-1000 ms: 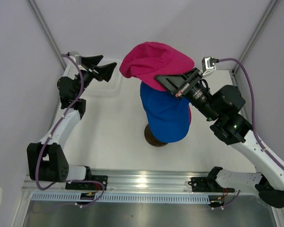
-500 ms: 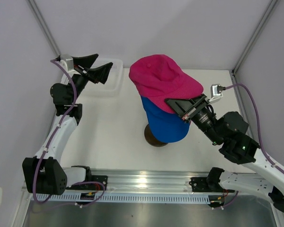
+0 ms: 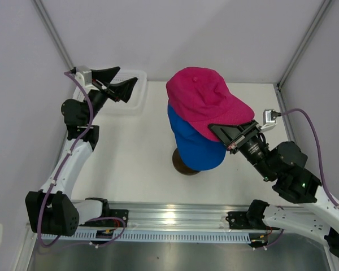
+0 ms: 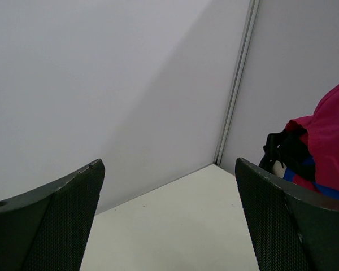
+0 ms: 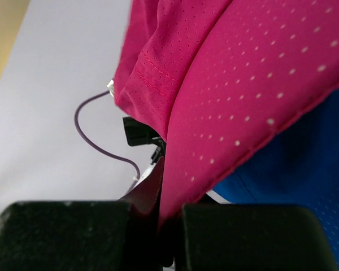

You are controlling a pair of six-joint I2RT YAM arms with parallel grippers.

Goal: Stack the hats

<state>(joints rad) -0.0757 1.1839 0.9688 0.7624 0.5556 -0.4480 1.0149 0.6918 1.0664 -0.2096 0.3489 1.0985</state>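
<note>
A blue hat point(image 3: 196, 145) sits on a stand whose dark round base point(image 3: 183, 165) shows at mid-table. A magenta pink hat point(image 3: 206, 99) hangs over it, overlapping its top and far side. My right gripper point(image 3: 233, 135) is shut on the pink hat's brim; in the right wrist view the pink brim point(image 5: 237, 113) runs down between the two fingers, with the blue hat point(image 5: 305, 169) at the right. My left gripper point(image 3: 114, 83) stands open and empty at the far left over a white basket point(image 3: 137, 93). The left wrist view shows both fingers point(image 4: 56, 220) wide apart and the pink hat point(image 4: 330, 147) at the right edge.
White walls with metal corner posts close in the far side and both flanks. A metal rail point(image 3: 169, 217) runs along the near edge between the arm bases. The right arm's purple cable point(image 3: 305, 121) loops near the right wall.
My right gripper has carried the pink hat to the right and nearer, bringing it more squarely over the blue hat. The left arm rose a little, then barely shifted.
</note>
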